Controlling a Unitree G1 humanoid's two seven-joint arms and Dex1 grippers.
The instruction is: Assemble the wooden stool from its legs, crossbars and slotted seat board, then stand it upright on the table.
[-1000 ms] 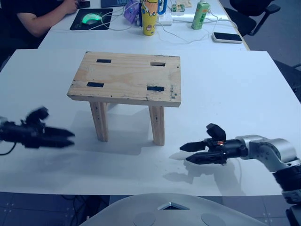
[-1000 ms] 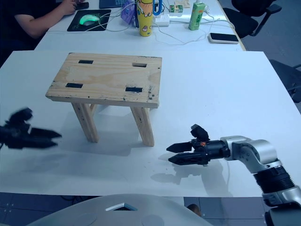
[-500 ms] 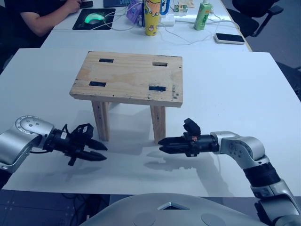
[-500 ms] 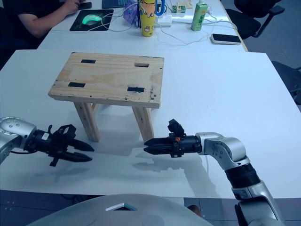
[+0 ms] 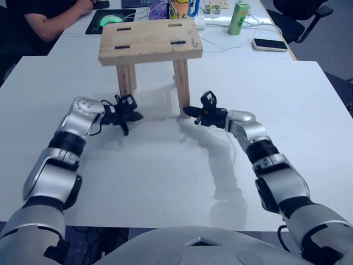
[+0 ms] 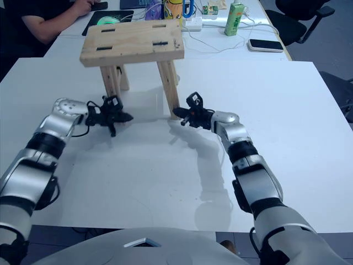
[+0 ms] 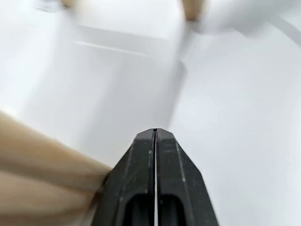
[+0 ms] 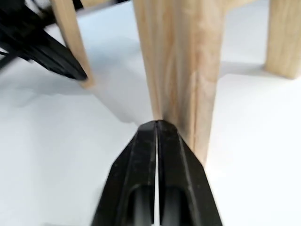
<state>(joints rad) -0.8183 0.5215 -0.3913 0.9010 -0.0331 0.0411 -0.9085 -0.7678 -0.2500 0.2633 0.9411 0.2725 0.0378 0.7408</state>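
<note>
The wooden stool (image 5: pixel 149 40) stands upright on its legs near the far edge of the white table (image 5: pixel 165 182), with the slotted seat board on top. My left gripper (image 5: pixel 137 116) is shut, and its tip is by the foot of the front left leg (image 5: pixel 126 83). My right gripper (image 5: pixel 186 110) is shut too, with its tip against the foot of the front right leg (image 5: pixel 181 88). In the right wrist view the shut fingertips (image 8: pixel 156 123) touch that leg (image 8: pixel 181 61) low down. In the left wrist view the shut gripper (image 7: pixel 155 131) lies beside a leg (image 7: pixel 37 160).
Beyond the table a second desk carries a yellow cup (image 5: pixel 179 8), a green carton (image 5: pixel 238 16), a phone (image 5: pixel 267 43) and a mouse pad (image 5: pixel 107 23). An office chair (image 5: pixel 300 16) stands at the far right.
Both arms have stretched forward with their grippers shut, and the stool has slid from the table's middle to its far edge, staying upright.
</note>
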